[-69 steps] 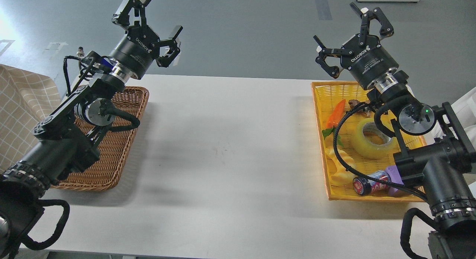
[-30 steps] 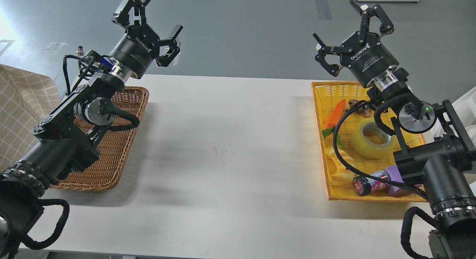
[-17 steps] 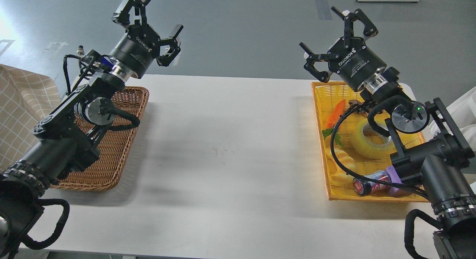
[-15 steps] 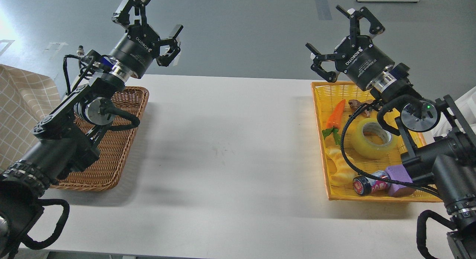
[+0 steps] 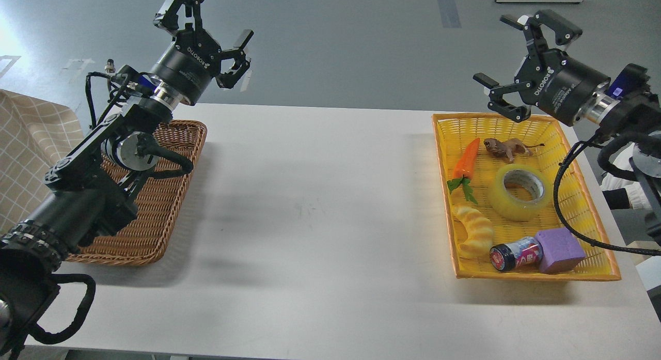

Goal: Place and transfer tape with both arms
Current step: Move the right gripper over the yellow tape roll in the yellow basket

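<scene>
The tape (image 5: 520, 192), a thick translucent yellow roll with a grey-white core, lies flat in the yellow basket (image 5: 443, 194) at the table's right. My right gripper (image 5: 516, 55) is open and empty, held high above the basket's far edge, well above the tape. My left gripper (image 5: 206, 27) is open and empty, raised above the far end of the brown wicker tray (image 5: 170, 194) at the table's left.
The yellow basket also holds an orange carrot toy (image 5: 465, 161), a brown animal figure (image 5: 503, 147), a yellow croissant toy (image 5: 475, 231), a small red-labelled jar (image 5: 514, 254) and a purple block (image 5: 560, 250). A checked cloth (image 5: 26, 153) lies at far left.
My right arm has swung out to the right and the gripper now points leftward, uncovering the tape and the rest of the basket. My left gripper rose slightly.
</scene>
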### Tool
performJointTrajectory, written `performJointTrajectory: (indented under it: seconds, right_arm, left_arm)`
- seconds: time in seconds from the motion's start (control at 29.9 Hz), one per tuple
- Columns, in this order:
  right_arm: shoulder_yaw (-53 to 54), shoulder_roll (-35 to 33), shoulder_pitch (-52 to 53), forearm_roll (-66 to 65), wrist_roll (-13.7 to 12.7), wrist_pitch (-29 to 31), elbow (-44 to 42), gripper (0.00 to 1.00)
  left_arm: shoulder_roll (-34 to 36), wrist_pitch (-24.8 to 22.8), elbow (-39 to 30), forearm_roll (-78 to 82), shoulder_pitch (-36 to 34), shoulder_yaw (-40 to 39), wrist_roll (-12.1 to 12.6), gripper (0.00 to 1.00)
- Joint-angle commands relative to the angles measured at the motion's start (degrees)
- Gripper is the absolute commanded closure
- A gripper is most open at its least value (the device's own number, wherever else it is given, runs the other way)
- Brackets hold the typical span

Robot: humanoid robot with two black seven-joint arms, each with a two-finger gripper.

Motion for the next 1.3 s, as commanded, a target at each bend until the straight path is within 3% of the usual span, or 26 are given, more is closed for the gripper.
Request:
performJointTrajectory:
  seconds: [0.0, 0.57, 1.1, 1.27]
  right_arm:
    - [-0.4, -3.7, 0.0, -7.2, 0.0, 0.0, 3.5, 0.00]
    - [-2.5, -8.3, -1.0, -38.6, -0.4, 0.0, 10.1, 0.00]
    - [-3.3, -19.5, -7.4, -43.9, -0.5, 0.0, 20.4, 0.00]
    - [-8.5, -20.8, -8.4, -52.5, -0.5, 0.0, 21.8, 0.01]
  left_arm:
    - [-0.2, 0.0, 0.0, 0.0, -0.1, 0.0, 0.1, 0.02]
    - [-0.2, 0.0, -0.2, 0.1, -0.1, 0.1, 0.1, 0.02]
    - [-0.3, 0.0, -0.3, 0.1, -0.1, 0.1, 0.1, 0.02]
    - [-0.4, 0.0, -0.3, 0.1, -0.1, 0.1, 0.1, 0.02]
